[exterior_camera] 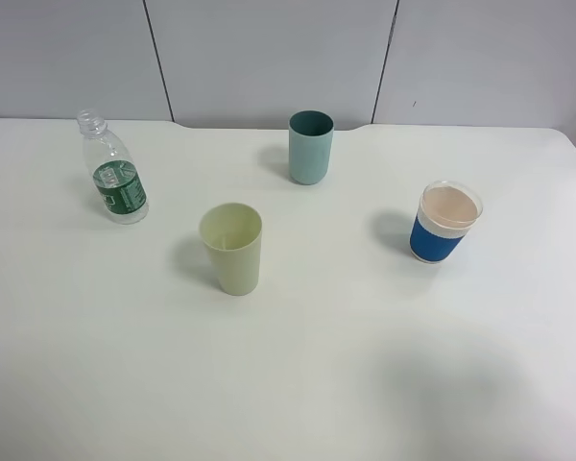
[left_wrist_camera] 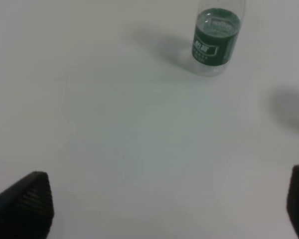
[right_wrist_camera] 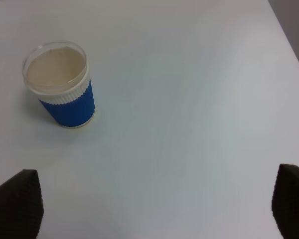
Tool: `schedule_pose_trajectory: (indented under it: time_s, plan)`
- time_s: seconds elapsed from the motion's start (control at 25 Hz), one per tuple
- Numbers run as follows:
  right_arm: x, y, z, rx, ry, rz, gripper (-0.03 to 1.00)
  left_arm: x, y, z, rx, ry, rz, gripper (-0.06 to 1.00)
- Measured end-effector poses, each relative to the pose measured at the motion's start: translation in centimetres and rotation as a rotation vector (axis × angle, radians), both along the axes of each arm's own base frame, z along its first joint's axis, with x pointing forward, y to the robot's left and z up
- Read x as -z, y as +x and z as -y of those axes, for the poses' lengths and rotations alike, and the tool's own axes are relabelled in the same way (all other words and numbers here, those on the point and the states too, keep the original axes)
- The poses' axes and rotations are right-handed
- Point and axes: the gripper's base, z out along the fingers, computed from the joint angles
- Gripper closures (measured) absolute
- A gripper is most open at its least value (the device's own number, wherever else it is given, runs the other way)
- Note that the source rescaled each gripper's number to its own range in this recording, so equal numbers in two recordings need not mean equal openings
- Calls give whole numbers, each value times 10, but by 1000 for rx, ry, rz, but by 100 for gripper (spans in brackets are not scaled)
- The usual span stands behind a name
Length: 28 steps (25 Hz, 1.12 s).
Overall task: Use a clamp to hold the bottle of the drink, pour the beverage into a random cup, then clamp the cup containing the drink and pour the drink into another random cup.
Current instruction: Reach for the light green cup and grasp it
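Both wide-spread: left claw (left_wrist_camera: pixel 159 204), right claw (right_wrist_camera: pixel 152 201); bottle (exterior_camera: pixel 116 179), tumbler (exterior_camera: pixel 232 250), teal cup (exterior_camera: pixel 310 150) upright.

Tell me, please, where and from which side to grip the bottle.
Probably around the green label band of the bottle, coming in level from the near side with the left pincer. It stands upright with no cap, so a side grip on the body keeps the neck free for pouring.
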Motion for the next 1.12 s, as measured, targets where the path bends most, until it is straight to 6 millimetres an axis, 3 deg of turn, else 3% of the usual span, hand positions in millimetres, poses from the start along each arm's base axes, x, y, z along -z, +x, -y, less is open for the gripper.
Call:
schedule_pose_trajectory:
  time_s: [0.2, 0.36, 0.6, 0.88, 1.12]
  plan:
    - [0, 3, 0, 0, -1, -18, -3, 0, 0, 0, 0, 0, 0, 7]
    - [-9, 19, -2, -13, 3, -76, -3, 0, 0, 0, 0, 0, 0, 7]
    - [-27, 65, -6, -48, 12, -166, -3, 0, 0, 0, 0, 0, 0, 7]
    - [-18, 124, -22, -185, 14, -248, -3, 0, 0, 0, 0, 0, 0, 7]
    - [-2, 162, -56, -367, -6, -267, -3, 0, 0, 0, 0, 0, 0, 7]
